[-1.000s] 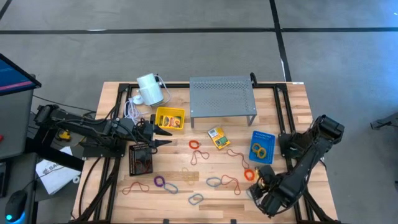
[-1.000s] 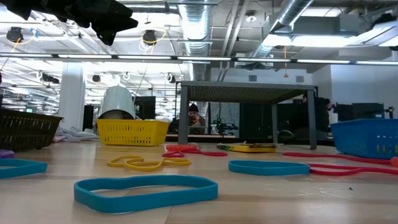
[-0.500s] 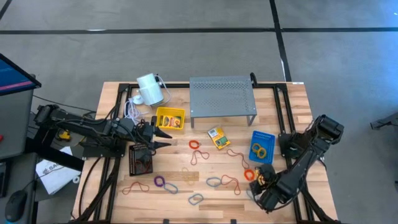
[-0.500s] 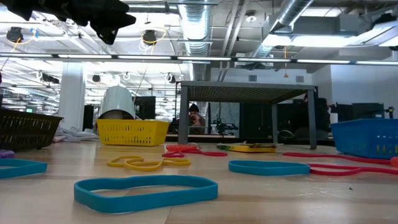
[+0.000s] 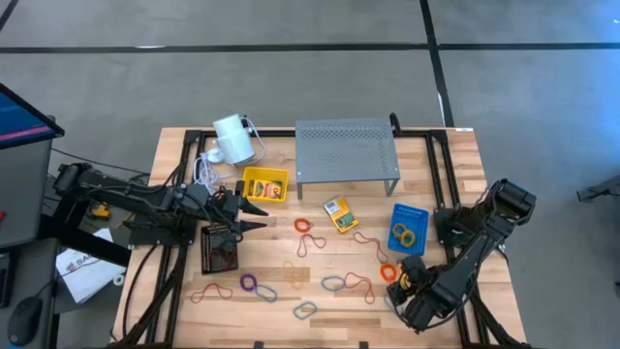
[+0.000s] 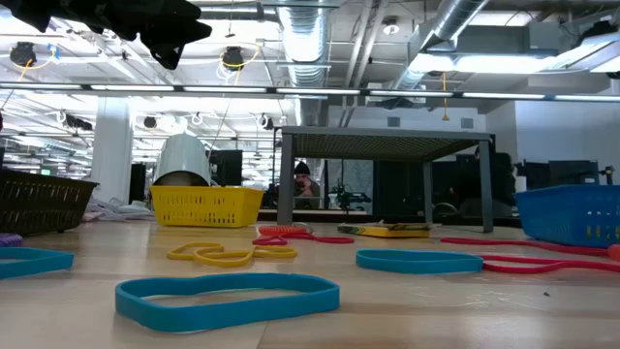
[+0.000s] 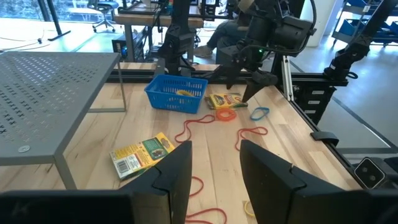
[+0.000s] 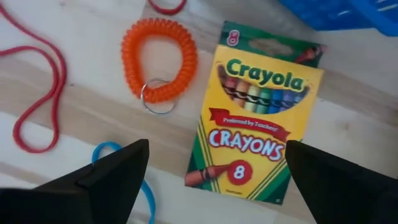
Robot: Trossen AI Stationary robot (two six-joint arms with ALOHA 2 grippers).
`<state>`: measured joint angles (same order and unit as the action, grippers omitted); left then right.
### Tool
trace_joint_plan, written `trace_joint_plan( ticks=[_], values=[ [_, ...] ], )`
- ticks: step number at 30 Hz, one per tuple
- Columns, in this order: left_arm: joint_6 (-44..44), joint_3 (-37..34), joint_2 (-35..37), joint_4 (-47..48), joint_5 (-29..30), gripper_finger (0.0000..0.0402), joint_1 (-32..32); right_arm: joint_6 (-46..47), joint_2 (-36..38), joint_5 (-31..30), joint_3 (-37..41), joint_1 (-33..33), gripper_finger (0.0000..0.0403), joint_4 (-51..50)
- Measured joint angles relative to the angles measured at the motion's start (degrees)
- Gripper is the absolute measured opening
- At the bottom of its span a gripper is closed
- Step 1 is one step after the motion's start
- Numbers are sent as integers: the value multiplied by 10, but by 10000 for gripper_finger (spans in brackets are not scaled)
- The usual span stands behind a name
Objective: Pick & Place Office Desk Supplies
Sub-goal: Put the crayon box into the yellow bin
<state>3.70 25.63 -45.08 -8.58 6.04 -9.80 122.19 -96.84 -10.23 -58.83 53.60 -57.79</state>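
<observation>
Near the surface's right front corner: right gripper (image 8: 211,180) above a crayon box (image 8: 258,115), fingers wide apart.

The box lies flat just beside an orange coil band (image 8: 160,59), with the blue basket (image 5: 408,228) just behind it; 1 risk I see is a finger catching the coil or a blue loop (image 8: 134,177) as it descends, dragging them along, or the flat box skidding instead of lifting. Far left, the left gripper (image 5: 254,215) waits near the yellow basket (image 5: 264,184), fingers partly apart, holding nothing visible. Other loops and 1 more crayon box (image 5: 339,213) lie mid-surface.
</observation>
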Motion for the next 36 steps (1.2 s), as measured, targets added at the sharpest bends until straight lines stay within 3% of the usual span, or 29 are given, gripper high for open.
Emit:
trace_joint_plan(
  ticks=[9,16,36],
  values=[
    [0,0,0,0,0,131,0,-10,0,16,28,1,397,59],
    [0,0,0,0,0,131,0,-28,0,25,30,-1,380,38],
    [0,0,0,0,0,131,0,-3,0,13,30,0,380,0]
  ],
)
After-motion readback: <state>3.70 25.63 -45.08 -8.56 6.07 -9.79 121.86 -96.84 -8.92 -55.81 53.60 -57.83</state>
